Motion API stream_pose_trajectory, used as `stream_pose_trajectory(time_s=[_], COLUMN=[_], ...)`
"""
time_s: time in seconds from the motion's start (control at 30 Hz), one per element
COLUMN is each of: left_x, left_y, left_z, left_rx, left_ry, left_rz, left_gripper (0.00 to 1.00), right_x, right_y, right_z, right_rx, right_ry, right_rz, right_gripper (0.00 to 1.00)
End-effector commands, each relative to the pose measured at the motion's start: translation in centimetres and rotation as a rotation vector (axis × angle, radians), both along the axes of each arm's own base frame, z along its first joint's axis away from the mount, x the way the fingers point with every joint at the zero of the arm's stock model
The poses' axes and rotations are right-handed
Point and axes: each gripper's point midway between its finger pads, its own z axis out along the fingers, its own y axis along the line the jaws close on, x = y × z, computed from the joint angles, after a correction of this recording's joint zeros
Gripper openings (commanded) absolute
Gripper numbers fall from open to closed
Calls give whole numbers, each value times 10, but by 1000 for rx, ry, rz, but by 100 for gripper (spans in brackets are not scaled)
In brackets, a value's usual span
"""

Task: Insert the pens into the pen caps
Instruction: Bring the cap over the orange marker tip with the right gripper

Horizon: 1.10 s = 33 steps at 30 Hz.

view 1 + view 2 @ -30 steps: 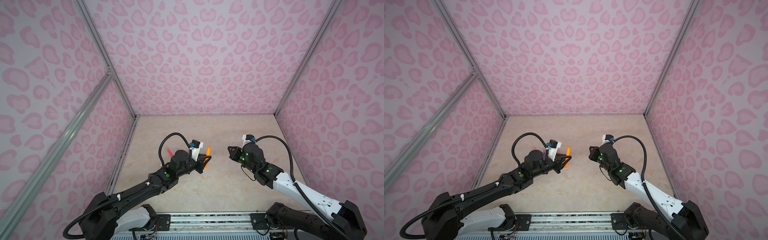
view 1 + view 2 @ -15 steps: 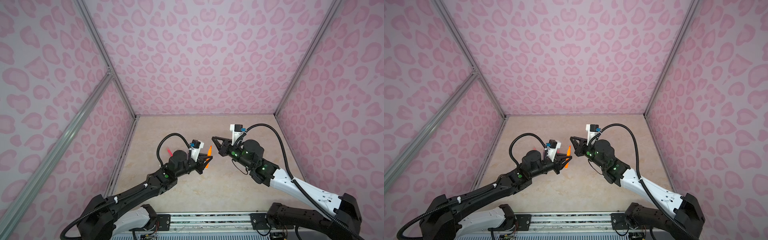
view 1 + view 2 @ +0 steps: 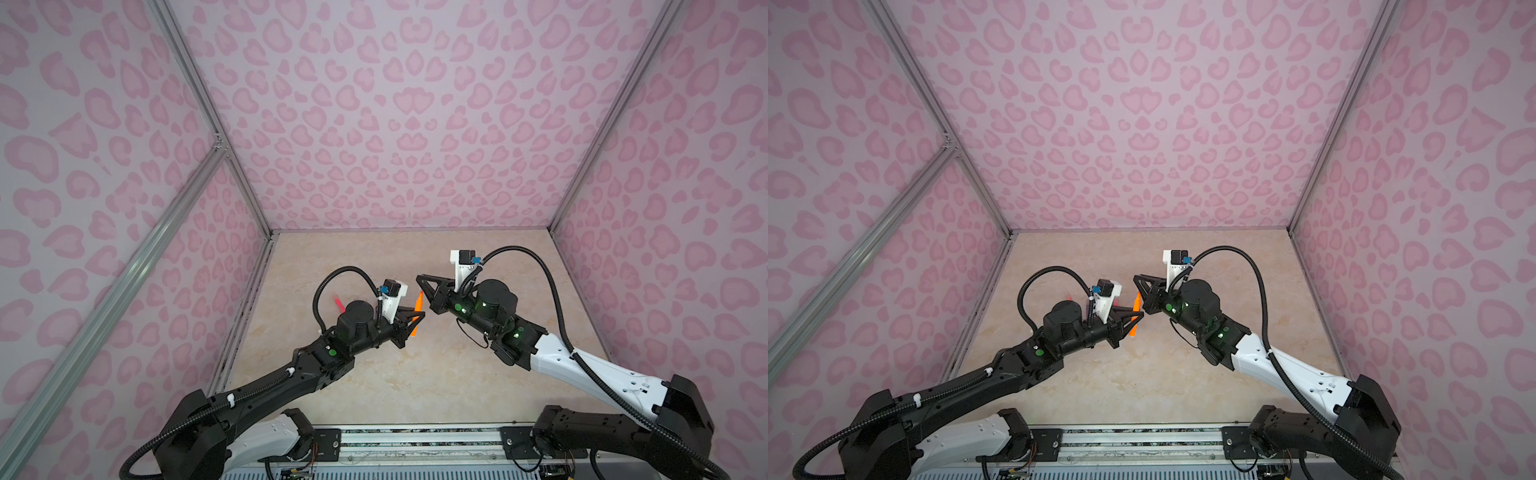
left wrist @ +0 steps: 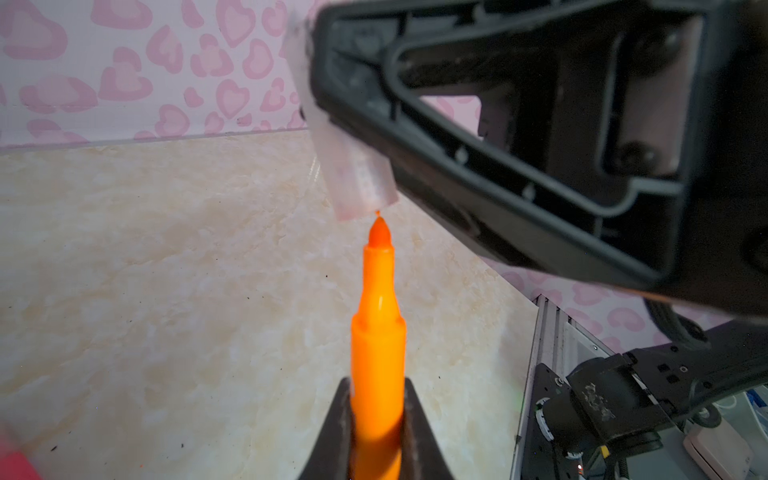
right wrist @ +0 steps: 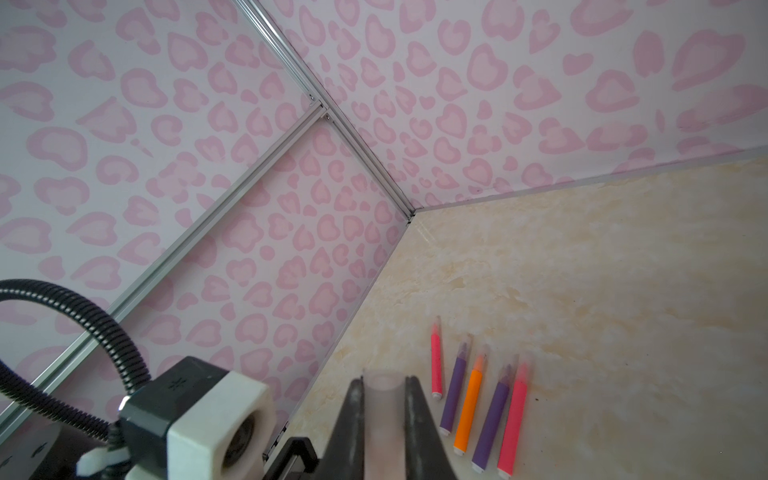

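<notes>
**Desk:** What is the left gripper (image 4: pixel 377 384) doing?

**Photographer:** It is clamping the orange pen (image 4: pixel 377 332) by its barrel, fingers (image 4: pixel 332 432) pressing on both sides. The pen is hanging in the air above the tabletop (image 3: pixel 415 374), its long axis running up and away from the arm, with the nib pointing at the right gripper (image 3: pixel 422 280).

**Desk:** And the right one?

**Photographer:** It is pinching the clear pen cap (image 5: pixel 384 415) between closed fingers. The left wrist view is showing the nib right at the rim of the cap's open mouth (I cannot tell if they are touching). The cap's axis is leaning at an angle to the pen's, so the two are not lining up.

**Desk:** Anything on the table?

**Photographer:** Five pens (image 5: pixel 469 407) are lying side by side near the left wall (image 5: pixel 291 270), roughly parallel, with clear caps over their tips: pink, purple, orange, purple, pink.
</notes>
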Motion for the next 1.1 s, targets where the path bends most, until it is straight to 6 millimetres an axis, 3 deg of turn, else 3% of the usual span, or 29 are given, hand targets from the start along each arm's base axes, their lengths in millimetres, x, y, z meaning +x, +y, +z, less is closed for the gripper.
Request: stream_pose_trajectory(time_s=[0.0, 0.47, 1.07], left_x=[1, 0, 7], left_y=[0, 1, 8], left_z=[8, 10, 7], left_rx=[-11, -14, -16], left_ry=[-32, -38, -24], left_rz=[2, 4, 63], left_gripper=[4, 4, 4], right_x=[-2, -6, -8], right_y=[4, -10, 1], right_z=[5, -1, -11], right_rx=[31, 13, 16], right_ry=[-14, -27, -19], right_rz=[18, -40, -7], right_gripper=[0, 0, 0])
